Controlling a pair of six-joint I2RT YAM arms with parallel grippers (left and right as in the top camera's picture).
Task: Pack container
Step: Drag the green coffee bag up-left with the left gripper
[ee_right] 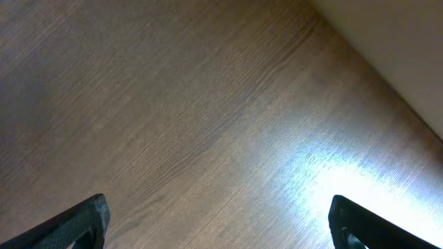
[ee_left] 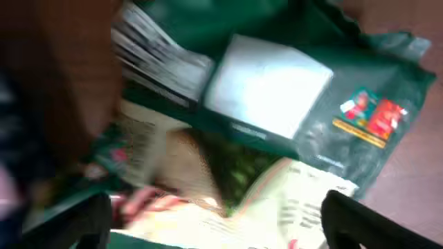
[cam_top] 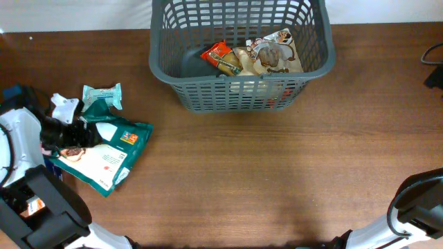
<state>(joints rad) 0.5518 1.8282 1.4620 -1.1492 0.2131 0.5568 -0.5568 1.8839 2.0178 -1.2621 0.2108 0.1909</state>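
Two arms work one wooden table (cam_top: 263, 173). Nearest, at 5 o'clock in the overhead view, the right arm (cam_top: 415, 200) sits at the table's edge. The right gripper (ee_right: 218, 207) is released, its two dark fingers spread wide over bare wood. Only its wrist camera shows this, along with a glare patch and a pale strip at 1 o'clock.

At 9 o'clock, the left gripper (ee_left: 216, 204) hangs over one large green packet (cam_top: 111, 155), jaws parted wide and clasping nothing, with the packet lying beneath the gap. The left wrist camera, badly blurred, picks out the packet's white panel and a red-and-orange emblem, which appear only small from above. One small teal packet (cam_top: 104, 95) lies just beyond, at the green packet's 12 o'clock.

Farthest, at 12 o'clock, stands the one container (cam_top: 239, 83), seen from overhead alone. It is a dark grey basket, rectangular with rounded corners, with lattice-slotted walls and a solid floor. It is far larger than the packets and its far rim is cut off by the frame. Three packets show inside it, gathered towards its 3 o'clock side: one orange packet (cam_top: 220, 57), one tan packet (cam_top: 246, 61) touching it, and one white-and-brown packet (cam_top: 273, 54) leaning against the tan one.
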